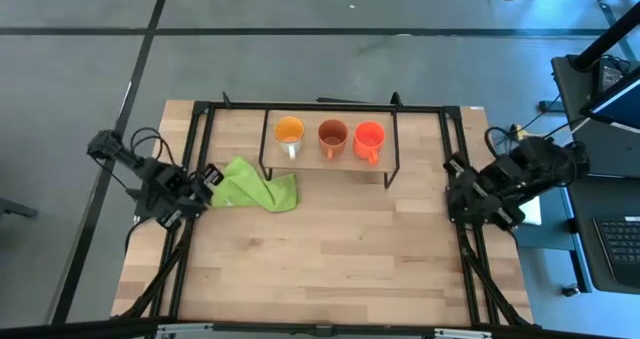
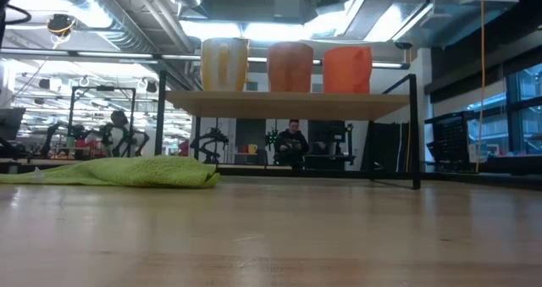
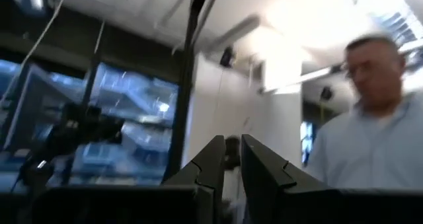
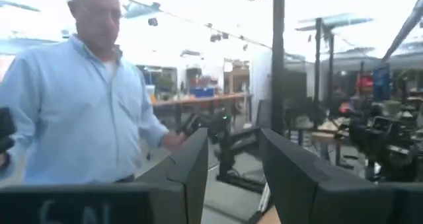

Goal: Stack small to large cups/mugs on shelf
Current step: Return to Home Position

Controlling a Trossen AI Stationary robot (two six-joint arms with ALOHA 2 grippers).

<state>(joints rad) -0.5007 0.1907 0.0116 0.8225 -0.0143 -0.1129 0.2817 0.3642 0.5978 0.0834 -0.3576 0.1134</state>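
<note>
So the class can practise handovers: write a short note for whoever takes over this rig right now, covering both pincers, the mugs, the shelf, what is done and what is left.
Left pincer: open by a narrow gap, empty, at the table's left edge beside the green cloth.
Right pincer: open, empty, at the table's right edge.
The yellow mug, brownish-orange mug and red-orange mug stand upright in a row on the shelf, side by side and not nested.
Done: all three mugs are on the shelf.
Left: the mugs still have to be stacked; both arms look parked clear of the shelf.
</note>
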